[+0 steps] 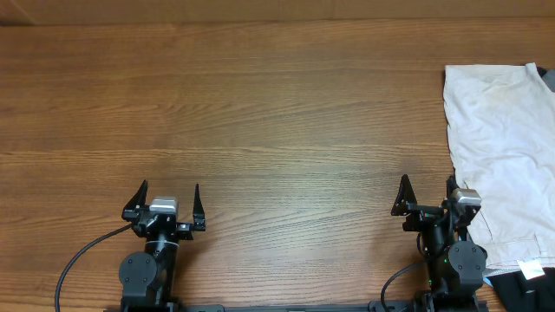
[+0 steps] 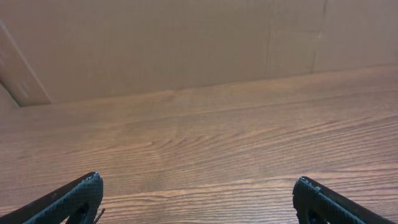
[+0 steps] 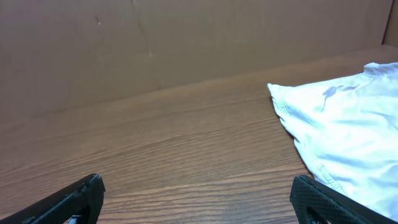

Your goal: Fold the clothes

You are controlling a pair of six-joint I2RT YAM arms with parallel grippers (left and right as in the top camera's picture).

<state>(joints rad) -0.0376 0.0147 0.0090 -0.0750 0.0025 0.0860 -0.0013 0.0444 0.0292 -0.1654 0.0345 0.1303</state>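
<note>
While both arms sit parked at the near edge of the table point(image 1: 260, 104), I read the left gripper point(image 1: 170, 189) as wide open. Its two dark fingers are splayed well apart and point away from the base, with only bare wood grain between them. The left wrist view agrees: the left gripper point(image 2: 198, 183) shows one fingertip in each bottom corner, with plain tabletop ahead and a brown board wall point(image 2: 186, 43) behind it.

The right gripper point(image 1: 427, 186) is spread just as wide and grips nothing. From overhead, its outer finger lies right at the left hem of the shorts point(image 1: 499, 147), but I cannot tell whether it touches the cloth. In the right wrist view the right gripper point(image 3: 198, 182) again has its tips at the bottom corners, and the shorts point(image 3: 348, 130) lie ahead and to the right of them, pale and lightly creased.

The shorts lie flat along the far right side of the table, running from close to the back towards the near edge — part of them is cut off by the frame. A grey garment point(image 1: 546, 74) peeks out at their far right corner. A small black item with a white label point(image 1: 525, 277) lies at their near end, beside the right arm's base.
</note>
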